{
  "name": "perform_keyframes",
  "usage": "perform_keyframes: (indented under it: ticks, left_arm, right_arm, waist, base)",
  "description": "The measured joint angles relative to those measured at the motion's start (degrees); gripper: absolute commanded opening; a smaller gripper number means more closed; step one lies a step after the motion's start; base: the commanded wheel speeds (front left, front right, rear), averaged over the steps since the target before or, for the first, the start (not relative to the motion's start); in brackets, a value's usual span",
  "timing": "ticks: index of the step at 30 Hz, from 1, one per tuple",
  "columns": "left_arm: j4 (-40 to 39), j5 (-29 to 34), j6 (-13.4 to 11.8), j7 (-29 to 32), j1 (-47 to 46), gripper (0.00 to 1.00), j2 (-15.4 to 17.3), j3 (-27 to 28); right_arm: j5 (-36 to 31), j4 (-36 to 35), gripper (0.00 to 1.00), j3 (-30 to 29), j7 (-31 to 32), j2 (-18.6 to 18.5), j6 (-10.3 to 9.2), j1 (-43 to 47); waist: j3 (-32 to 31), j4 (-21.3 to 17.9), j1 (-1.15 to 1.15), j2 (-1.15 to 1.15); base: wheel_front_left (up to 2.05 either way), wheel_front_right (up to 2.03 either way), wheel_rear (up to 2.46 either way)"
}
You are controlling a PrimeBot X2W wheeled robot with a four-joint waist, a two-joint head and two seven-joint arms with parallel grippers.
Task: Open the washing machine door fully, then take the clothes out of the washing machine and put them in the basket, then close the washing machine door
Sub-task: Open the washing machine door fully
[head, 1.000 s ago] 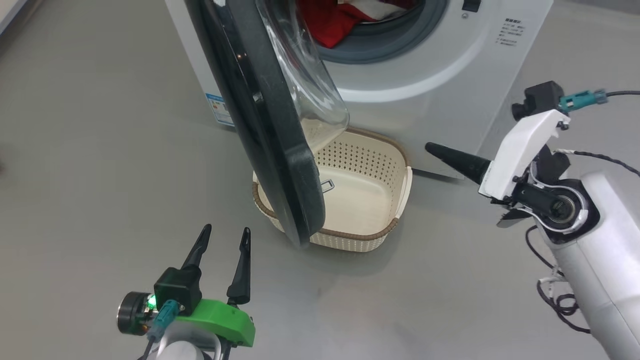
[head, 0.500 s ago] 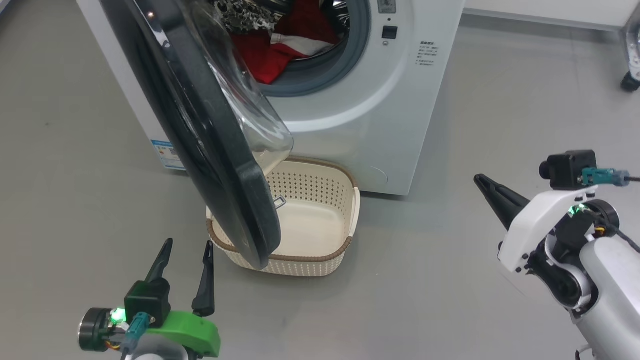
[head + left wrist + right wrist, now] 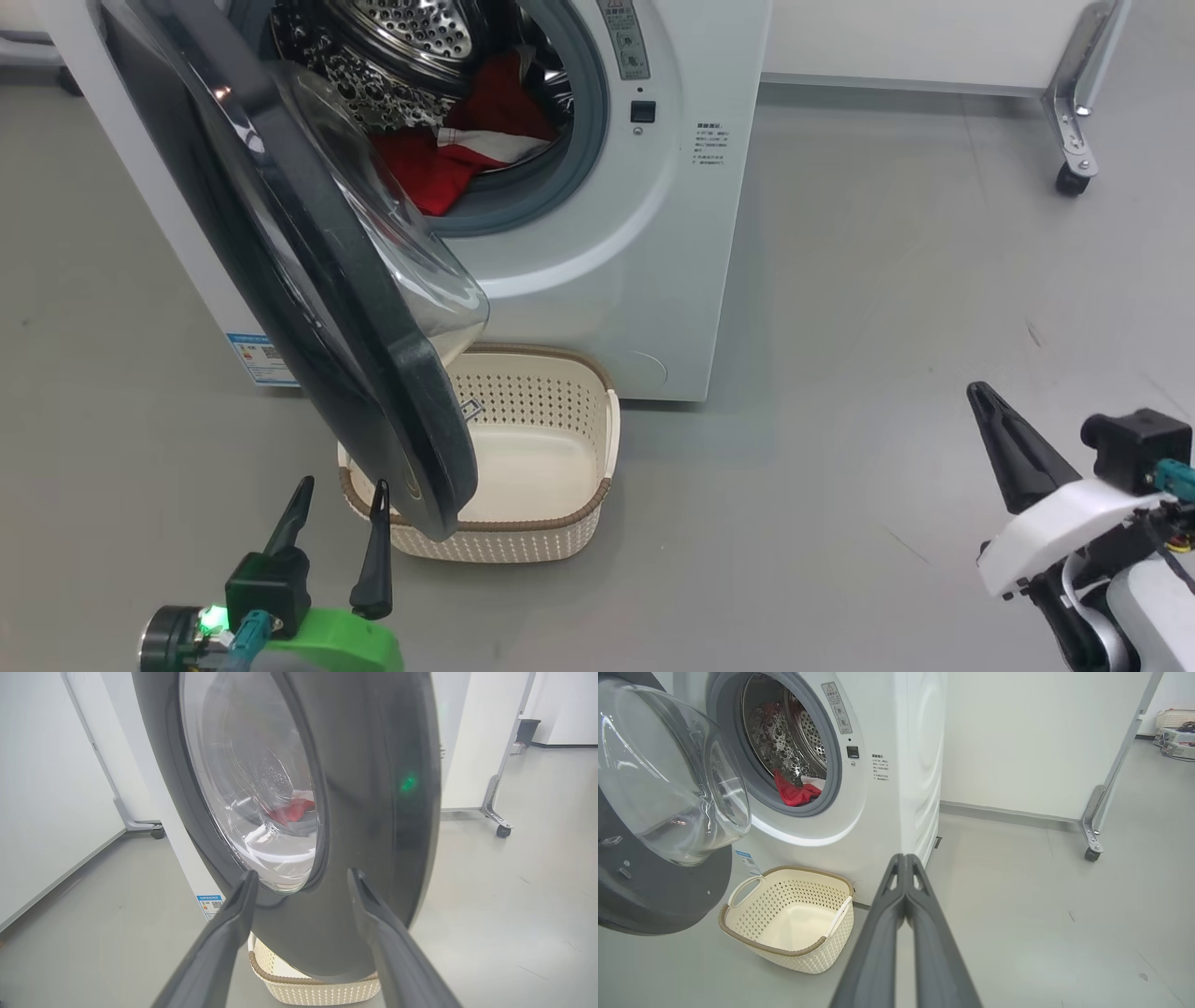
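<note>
The white washing machine (image 3: 635, 271) (image 3: 887, 812) stands ahead with its black-rimmed door (image 3: 308, 280) (image 3: 364, 788) (image 3: 654, 877) swung partly out over the cream basket (image 3: 551, 532) (image 3: 317, 991) (image 3: 789, 919) on the floor. Red clothes with a white piece (image 3: 448, 159) (image 3: 791, 793) lie at the drum's lip; through the door glass they appear as a red patch (image 3: 292, 810). My left gripper (image 3: 341, 495) (image 3: 301, 879) is open, just short of the door's outer face at its lower rim. My right gripper (image 3: 980, 394) (image 3: 903, 858) is shut and empty, off to the right of the machine.
The basket is empty and half under the door. A wheeled panel foot (image 3: 1069, 177) (image 3: 1092, 851) stands on the grey floor at the right, against a white wall. Bare grey floor lies between my right gripper and the machine.
The head camera has tilted up, showing more of the drum and wall. My right gripper has moved to the right, away from the machine; the left stays open near the door's lower rim.
</note>
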State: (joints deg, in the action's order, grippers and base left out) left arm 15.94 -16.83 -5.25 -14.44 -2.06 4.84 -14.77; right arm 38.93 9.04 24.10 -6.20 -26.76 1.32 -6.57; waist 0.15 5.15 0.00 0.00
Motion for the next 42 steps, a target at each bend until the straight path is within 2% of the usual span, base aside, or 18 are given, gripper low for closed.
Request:
perform_keyframes:
  ticks: [7,9,10,18,42]
  left_arm:
    - [-0.3,0.2,0.1,0.0,0.1,1.00,-0.5,1.7]
    - [-0.4,0.2,0.3,0.0,0.1,1.00,-0.6,2.1]
    - [-0.4,0.2,0.5,0.0,0.1,1.00,-0.6,2.2]
    - [-0.6,0.4,0.6,0.0,0.7,1.00,-1.0,3.3]
    - [-0.7,1.8,2.1,0.0,1.6,1.00,-1.8,4.9]
  right_arm:
    - [-1.3,0.0,0.00,-1.5,-7.0,1.8,-3.48,4.8]
    - [-1.6,0.0,0.94,-1.7,-7.8,2.1,-4.20,5.7]
    - [-1.9,0.0,1.00,-1.7,-7.8,2.2,-4.53,6.0]
    - [-4.4,0.1,1.00,-2.9,-7.8,3.0,-5.54,7.4]
    - [-9.3,-2.8,1.00,-6.8,-8.0,6.2,-5.53,9.5]
  waist:
    - [-0.4,-0.4,0.00,0.00]
    - [-0.4,-0.4,0.00,0.00]
    - [-0.4,-0.5,0.00,0.00]
    - [-0.7,-0.9,0.00,0.00]
    - [-0.7,-1.9,0.00,0.00]
  base:
    - [0.00,0.00,0.00]
    - [0.00,0.00,0.00]
    - [0.00,0.00,0.00]
    - [0.00,0.00,0.00]
    - [0.00,0.00,0.00]
